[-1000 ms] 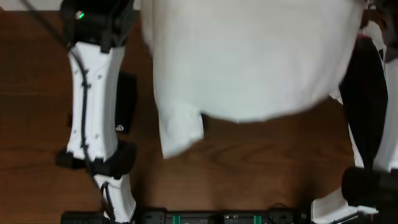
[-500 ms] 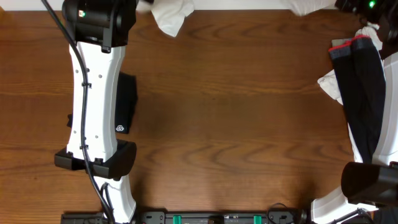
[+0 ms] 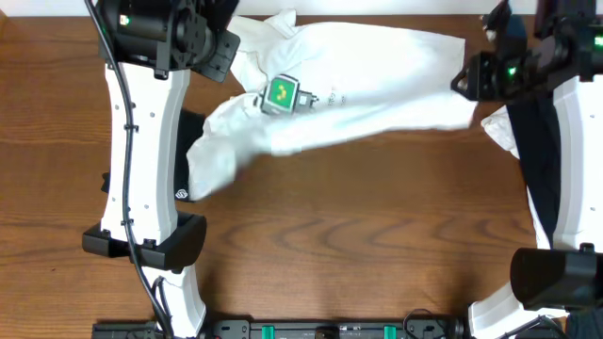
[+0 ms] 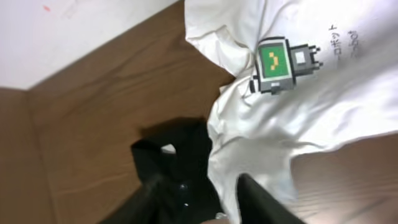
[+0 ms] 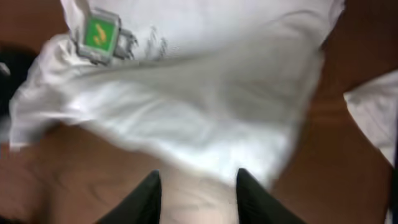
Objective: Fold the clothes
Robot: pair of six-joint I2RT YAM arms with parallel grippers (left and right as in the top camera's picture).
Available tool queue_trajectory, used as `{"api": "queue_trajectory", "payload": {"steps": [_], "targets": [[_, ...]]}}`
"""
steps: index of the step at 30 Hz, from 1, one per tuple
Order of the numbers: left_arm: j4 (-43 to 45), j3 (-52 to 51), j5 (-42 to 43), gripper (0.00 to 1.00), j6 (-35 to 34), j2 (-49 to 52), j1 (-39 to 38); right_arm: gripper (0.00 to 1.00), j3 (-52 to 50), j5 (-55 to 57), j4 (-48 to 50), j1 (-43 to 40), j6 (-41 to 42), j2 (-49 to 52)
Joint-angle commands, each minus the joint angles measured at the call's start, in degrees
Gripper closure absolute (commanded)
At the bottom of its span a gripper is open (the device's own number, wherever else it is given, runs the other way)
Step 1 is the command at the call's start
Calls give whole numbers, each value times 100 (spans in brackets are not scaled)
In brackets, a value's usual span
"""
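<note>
The white T-shirt (image 3: 377, 80) lies rumpled across the far part of the table, with its green pixel-robot print (image 3: 281, 92) facing up. It also shows in the left wrist view (image 4: 323, 106) and the right wrist view (image 5: 186, 93). My left gripper (image 3: 219, 47) is open over the shirt's left end; in its wrist view (image 4: 208, 202) the fingers stand above a black garment (image 4: 177, 158) and the shirt's edge. My right gripper (image 3: 464, 80) is open at the shirt's right end, and in its wrist view (image 5: 199, 199) bare table shows between the fingers.
A black garment (image 3: 551, 160) and a white one (image 3: 499, 127) lie at the right, partly under the right arm. The other black garment (image 3: 193, 155) lies beside the left arm. The table's far edge meets a white wall (image 4: 62, 37).
The T-shirt was held up close to the overhead camera, then swung to the far edge. Now it lies on the table and both grippers are open.
</note>
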Motion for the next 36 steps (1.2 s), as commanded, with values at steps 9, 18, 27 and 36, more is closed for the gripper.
{"api": "queue_trajectory", "payload": {"steps": [9,18,27,36], "targets": [[-444,-15,33,45,-216,-916,-9,51,-22,337,-516,13,-146,-39],[-380,-15,28,41,-905,-2450,-7,43,-20,291,-518,11,-140,-815],[-448,-1036,15,35,-2081,-3418,-2,32,-22,463,-599,11,498,-2435],[-44,-4590,245,35,-3167,-3401,-2,16,-804,894,-761,11,994,-2625]]}}
